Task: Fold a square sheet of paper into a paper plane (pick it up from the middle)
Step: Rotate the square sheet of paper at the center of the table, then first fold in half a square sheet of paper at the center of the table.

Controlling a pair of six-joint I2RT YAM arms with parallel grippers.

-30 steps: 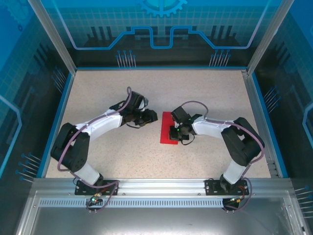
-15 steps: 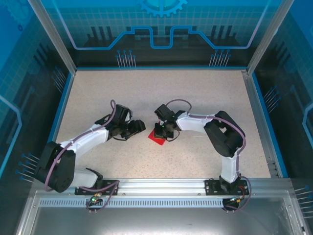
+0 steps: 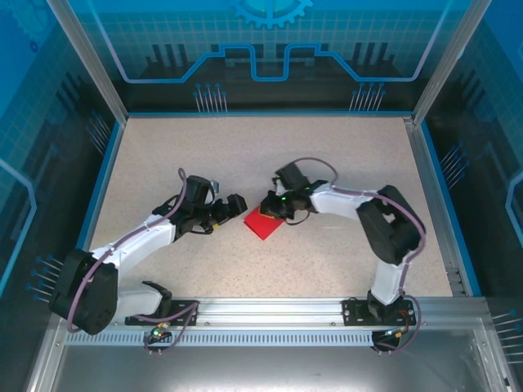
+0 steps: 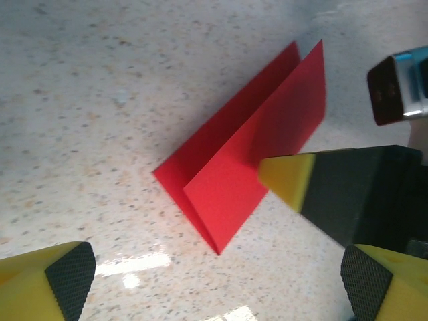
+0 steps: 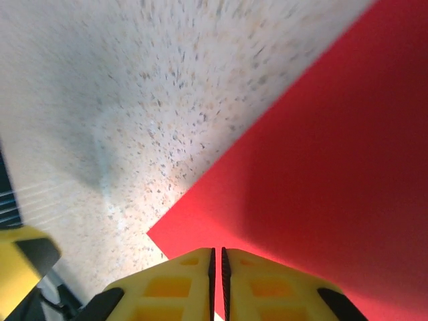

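The right gripper [image 5: 215, 254], its yellow jaws drawn almost together, is just over the square sheet of paper [image 4: 261, 130], which is bright red and folded once down its middle. From the left wrist camera the sheet stands on the table [image 3: 327, 155] like a shallow open V, one flap flat on the surface, the other raised and the near flap meeting one yellow fingertip [image 4: 286, 179] of the right gripper. The left gripper [image 3: 235, 206] points at the sheet from the left with its jaws spread wide, one black-padded yellow fingertip [image 4: 50, 281] at each lower corner of its own view, and it touches nothing. From above, the sheet lies near the middle of the table, between the two grippers and a little toward the near edge, partly covered by the right gripper. Both arms bend inward from their bases on the aluminium rail [image 3: 270, 309], and a purple cable [image 3: 315, 161] loops over the right wrist. Blue-lit enclosure walls [image 3: 270, 49] printed with grid lines ring the speckled beige surface, which is bare around the paper.
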